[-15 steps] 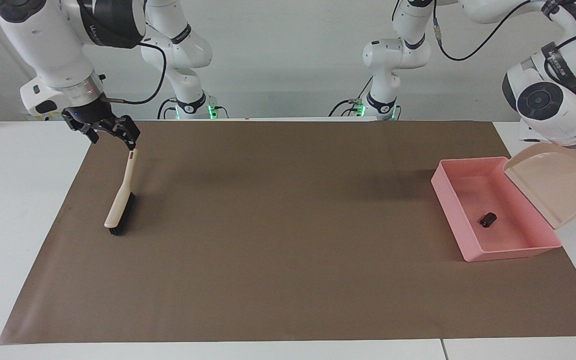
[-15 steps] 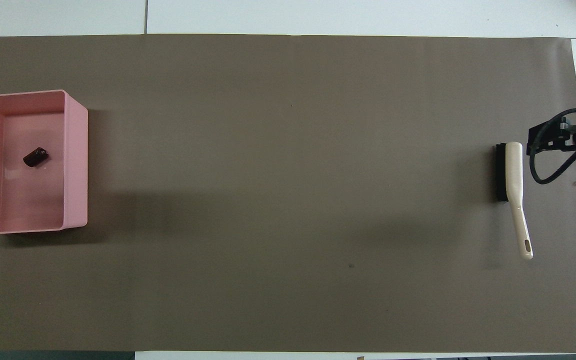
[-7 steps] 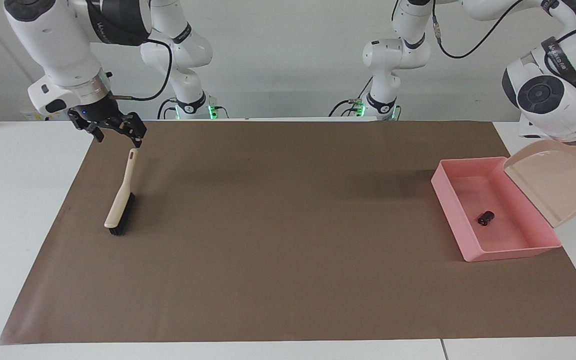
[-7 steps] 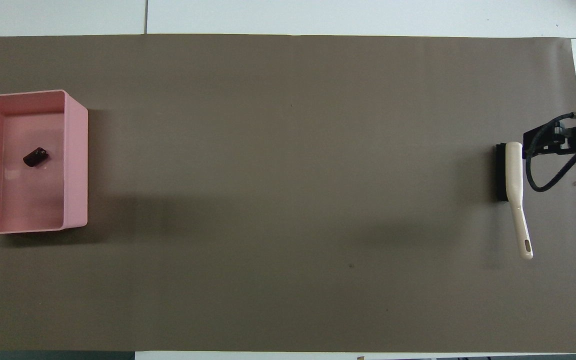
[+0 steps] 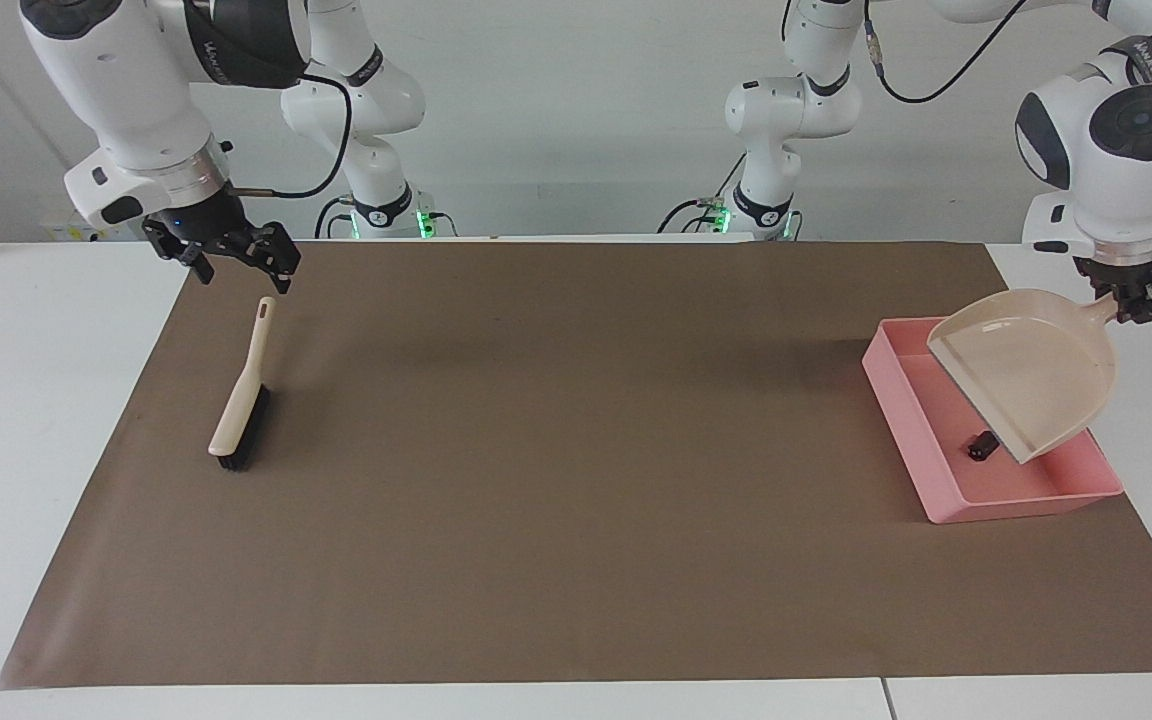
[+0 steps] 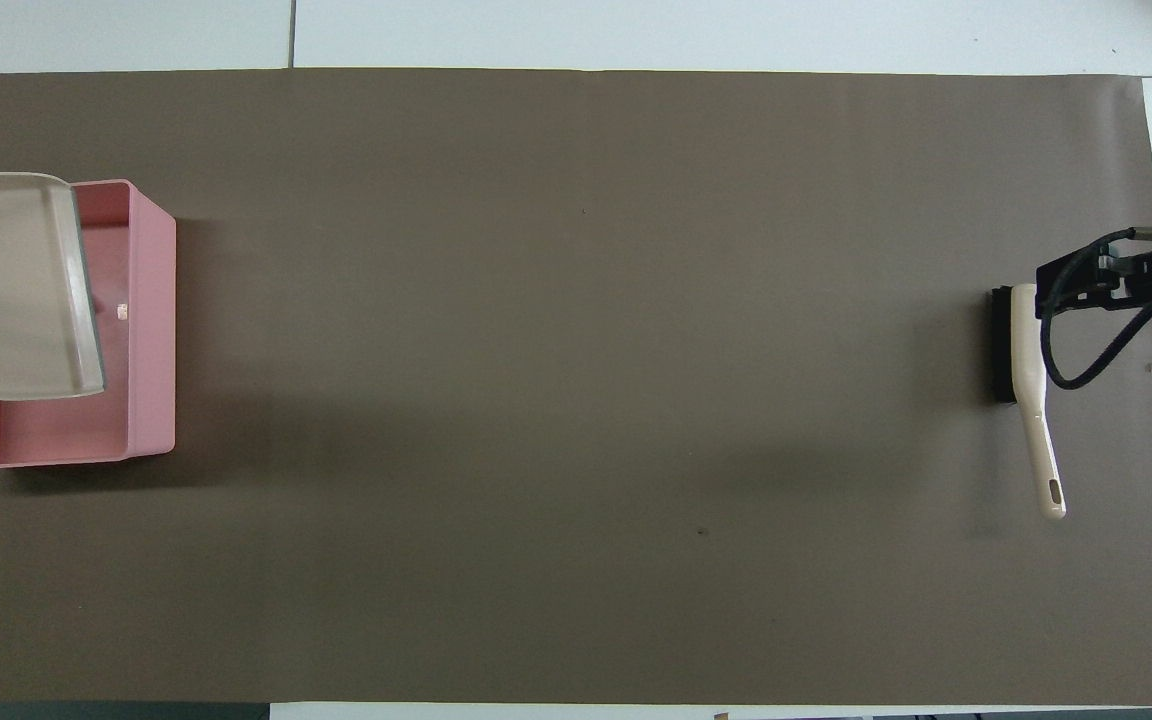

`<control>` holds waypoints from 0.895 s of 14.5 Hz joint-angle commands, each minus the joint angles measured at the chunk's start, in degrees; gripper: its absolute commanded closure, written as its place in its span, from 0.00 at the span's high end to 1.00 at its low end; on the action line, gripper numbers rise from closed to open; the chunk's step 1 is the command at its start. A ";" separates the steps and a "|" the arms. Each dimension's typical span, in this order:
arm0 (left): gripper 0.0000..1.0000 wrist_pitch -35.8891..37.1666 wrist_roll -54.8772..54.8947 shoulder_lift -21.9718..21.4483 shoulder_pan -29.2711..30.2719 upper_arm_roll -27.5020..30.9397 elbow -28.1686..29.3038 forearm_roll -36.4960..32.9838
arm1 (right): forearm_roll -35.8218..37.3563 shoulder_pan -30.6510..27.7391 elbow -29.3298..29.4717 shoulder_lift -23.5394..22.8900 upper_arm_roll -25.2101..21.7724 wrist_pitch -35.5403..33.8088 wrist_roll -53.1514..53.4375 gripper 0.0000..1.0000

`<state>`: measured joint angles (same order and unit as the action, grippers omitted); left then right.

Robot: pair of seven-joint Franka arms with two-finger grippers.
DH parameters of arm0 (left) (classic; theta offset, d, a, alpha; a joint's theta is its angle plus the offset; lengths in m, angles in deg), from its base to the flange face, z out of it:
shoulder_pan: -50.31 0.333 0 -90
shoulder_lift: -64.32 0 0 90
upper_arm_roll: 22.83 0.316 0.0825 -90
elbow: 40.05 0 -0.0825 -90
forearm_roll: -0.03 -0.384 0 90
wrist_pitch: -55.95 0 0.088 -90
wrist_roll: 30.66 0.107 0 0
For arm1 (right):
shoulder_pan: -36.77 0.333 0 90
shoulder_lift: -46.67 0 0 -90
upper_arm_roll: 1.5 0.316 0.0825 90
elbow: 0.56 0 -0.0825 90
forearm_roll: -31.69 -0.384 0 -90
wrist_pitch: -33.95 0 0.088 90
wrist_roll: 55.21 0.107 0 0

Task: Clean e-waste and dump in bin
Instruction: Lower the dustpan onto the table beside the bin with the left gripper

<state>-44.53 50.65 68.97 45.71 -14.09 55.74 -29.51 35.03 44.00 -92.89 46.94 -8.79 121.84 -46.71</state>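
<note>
While the dustpan's hanging tilted:
left claw (image 5: 1139, 300): clamping dustpan (image 5: 1031, 385) handle over bin (image 5: 896, 400)
e-waste (image 5: 982, 446): one showing, in bin
right claw (image 5: 241, 262): gaping empty above the one brush (image 5: 241, 400)
counter (image 5: 576, 450): middle sitting bare

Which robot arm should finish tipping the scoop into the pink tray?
The left arm, probably. Its left gripper is shut on the dustpan handle, tilted over the pink tray. The right gripper hangs open over the brush handle at the table's right-arm end.
</note>
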 commanded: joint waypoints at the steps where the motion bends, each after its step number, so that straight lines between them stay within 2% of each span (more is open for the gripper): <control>1: 0.00 3.61 4.37 -0.96 -3.65 0.13 0.36 6.67 | -0.18 -2.38 -0.04 0.61 2.00 -0.35 -1.12 1.00; 4: 0.00 3.18 4.22 -0.61 -9.88 0.22 3.44 14.58 | -0.26 -2.05 0.31 0.61 2.28 -0.78 -1.12 1.00; 6: 0.00 2.22 3.34 0.09 -13.84 0.22 4.75 18.19 | -0.52 -1.69 4.94 -0.52 2.28 -6.99 -1.21 1.00; 10: 0.00 -8.65 0.96 0.18 -21.13 0.22 13.44 19.43 | -1.58 0.40 5.24 -0.71 1.14 -7.82 -0.42 1.00; 13: 0.00 -13.16 -2.64 1.84 -22.20 0.22 16.62 19.43 | -1.67 1.38 4.97 -0.36 -0.18 -7.82 -0.50 1.00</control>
<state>-54.46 49.22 70.81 24.13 -14.88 69.81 -10.88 34.31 44.84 -88.68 46.95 -7.96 114.91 -46.76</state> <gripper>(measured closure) 0.661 0.000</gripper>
